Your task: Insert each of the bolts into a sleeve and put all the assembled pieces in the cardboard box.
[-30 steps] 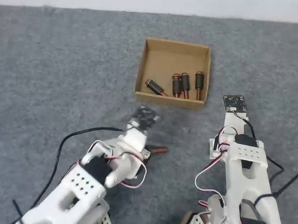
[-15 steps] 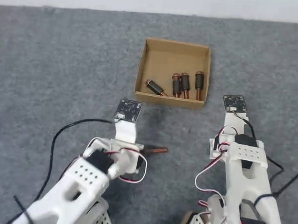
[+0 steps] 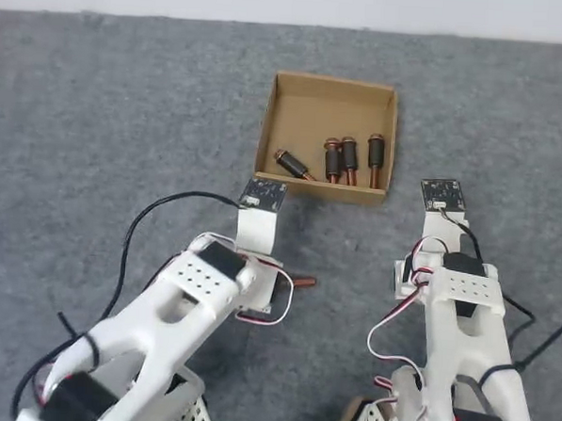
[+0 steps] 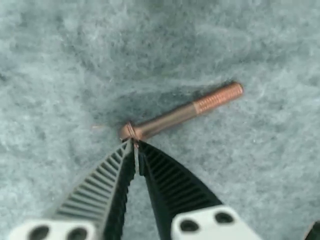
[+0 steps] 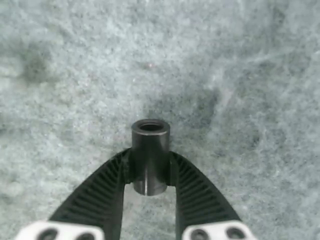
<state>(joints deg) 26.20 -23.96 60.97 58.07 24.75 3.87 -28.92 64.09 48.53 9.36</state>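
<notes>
One threaded copper bolt lies on the fuzzy grey carpet at 6 o'clock from the cardboard box, which holds four sleeved bolts. The left gripper has its ribbed jaws closed at the bolt's head. The right gripper clamps one dark tubular sleeve.

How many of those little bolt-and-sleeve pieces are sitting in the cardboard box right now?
4. In the cardboard box: a slanted piece at left, then three side by side, a second piece, third piece and fourth piece toward the right wall. Nothing seems hidden.
</notes>
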